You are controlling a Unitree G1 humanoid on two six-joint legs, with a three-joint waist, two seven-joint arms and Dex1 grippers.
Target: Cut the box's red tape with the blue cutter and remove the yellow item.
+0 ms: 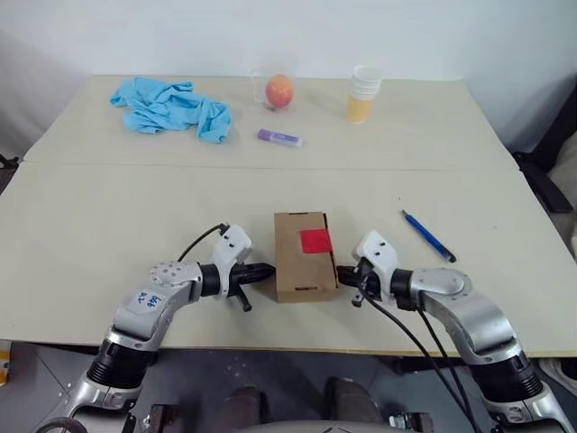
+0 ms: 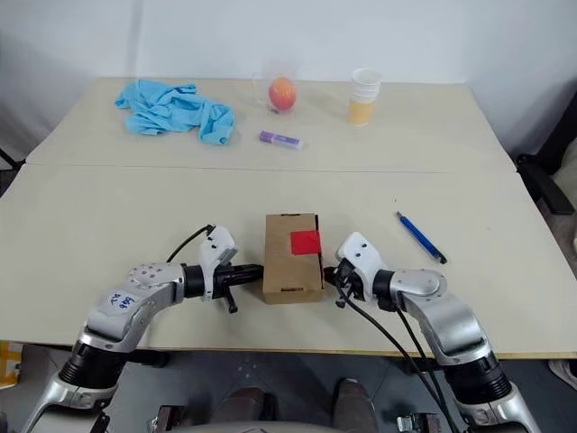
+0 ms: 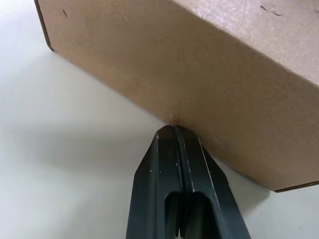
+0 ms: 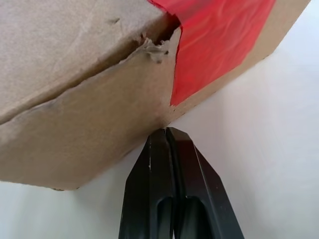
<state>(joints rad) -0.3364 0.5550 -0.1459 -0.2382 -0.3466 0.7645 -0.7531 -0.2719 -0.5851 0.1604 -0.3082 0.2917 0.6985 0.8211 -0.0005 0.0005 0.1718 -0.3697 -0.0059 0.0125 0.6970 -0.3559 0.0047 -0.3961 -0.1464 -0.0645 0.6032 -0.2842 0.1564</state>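
Observation:
The brown cardboard box (image 1: 303,255) lies near the table's front edge, with the red tape (image 1: 315,241) on its top right side and running down that side (image 4: 219,45). My left gripper (image 1: 269,269) is shut, its tips pressed against the box's left wall (image 3: 172,127). On the opposite side, my right gripper (image 1: 341,273) is shut too, touching the right wall just below the tape (image 4: 165,130). The blue cutter (image 1: 428,235) lies on the table to the right of the box. The yellow item is hidden.
At the table's far side are a crumpled blue cloth (image 1: 171,106), an orange-red apple (image 1: 279,90), a short purple tube (image 1: 279,137) and a stack of paper cups (image 1: 362,94). The table (image 1: 108,225) has a seam across its middle.

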